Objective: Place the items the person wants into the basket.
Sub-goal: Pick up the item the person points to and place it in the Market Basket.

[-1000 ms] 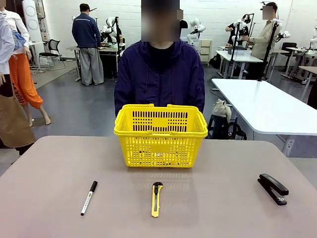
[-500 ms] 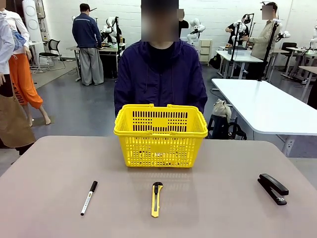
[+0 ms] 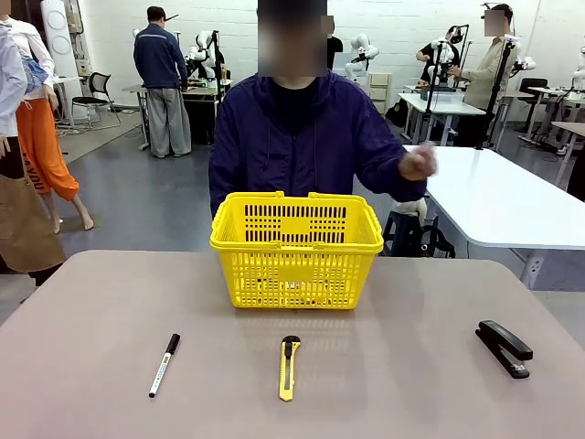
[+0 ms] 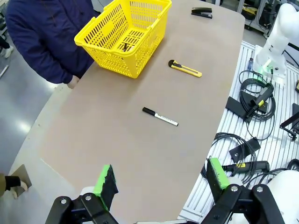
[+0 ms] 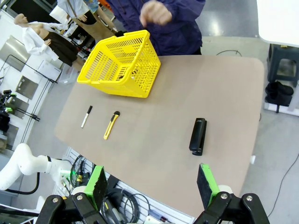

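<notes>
Front: black stapler (image 3: 504, 348) lies near right on the tan table (image 3: 411, 302), long axis slanting far-left; bright yellow lattice basket (image 3: 296, 247) far centre. Left wrist: your left gripper (image 4: 161, 171) gapes wide, empty, stapler far off. Right wrist: your right gripper (image 5: 152, 179) wide, empty, stapler just ahead, so I judge it the nearer arm.

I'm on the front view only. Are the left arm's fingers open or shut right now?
Observer: Open; the left fingers stand wide apart above the table.
Operator: And the right ones?
Observer: The right fingers are open too, with the stapler lying on the table beyond them.
Operator: Anything in the basket yet?
Observer: A small dark item lies on the floor of the basket; it is too small to name.
</notes>
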Robot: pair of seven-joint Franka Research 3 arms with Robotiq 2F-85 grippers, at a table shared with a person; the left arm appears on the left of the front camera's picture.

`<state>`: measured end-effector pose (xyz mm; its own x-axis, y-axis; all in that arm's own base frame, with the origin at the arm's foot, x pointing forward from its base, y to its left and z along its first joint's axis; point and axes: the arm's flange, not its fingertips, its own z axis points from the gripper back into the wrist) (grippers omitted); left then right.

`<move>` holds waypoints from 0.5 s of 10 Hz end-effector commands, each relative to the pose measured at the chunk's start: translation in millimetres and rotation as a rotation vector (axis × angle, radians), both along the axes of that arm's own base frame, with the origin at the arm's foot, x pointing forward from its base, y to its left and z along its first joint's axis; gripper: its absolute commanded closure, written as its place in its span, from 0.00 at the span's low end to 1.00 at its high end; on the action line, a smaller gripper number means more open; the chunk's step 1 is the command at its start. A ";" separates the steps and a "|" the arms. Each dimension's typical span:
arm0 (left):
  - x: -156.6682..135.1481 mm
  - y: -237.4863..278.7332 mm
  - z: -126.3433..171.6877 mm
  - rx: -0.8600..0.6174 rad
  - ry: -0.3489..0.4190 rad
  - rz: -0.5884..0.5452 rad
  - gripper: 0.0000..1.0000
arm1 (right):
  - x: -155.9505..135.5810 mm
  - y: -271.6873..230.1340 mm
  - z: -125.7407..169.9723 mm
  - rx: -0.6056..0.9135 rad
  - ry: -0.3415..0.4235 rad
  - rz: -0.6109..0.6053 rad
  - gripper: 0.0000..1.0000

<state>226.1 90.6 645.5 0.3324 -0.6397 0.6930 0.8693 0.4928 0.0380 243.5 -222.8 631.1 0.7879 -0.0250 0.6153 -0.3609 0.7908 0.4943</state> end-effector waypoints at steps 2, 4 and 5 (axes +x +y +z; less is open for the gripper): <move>-1.3 -0.1 2.2 -0.007 0.005 -0.008 0.00 | 0.6 1.9 -0.3 0.023 -0.019 0.014 0.00; -1.3 -0.1 2.2 -0.007 0.005 -0.008 0.00 | 0.6 1.9 -0.3 0.023 -0.019 0.014 0.00; -1.3 -0.1 2.2 -0.007 0.005 -0.008 0.00 | 0.6 1.9 -0.3 0.023 -0.019 0.014 0.00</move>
<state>226.0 90.5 645.6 0.3331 -0.6401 0.6923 0.8688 0.4936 0.0384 243.5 -222.8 631.1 0.7879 -0.0250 0.6153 -0.3610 0.7908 0.4943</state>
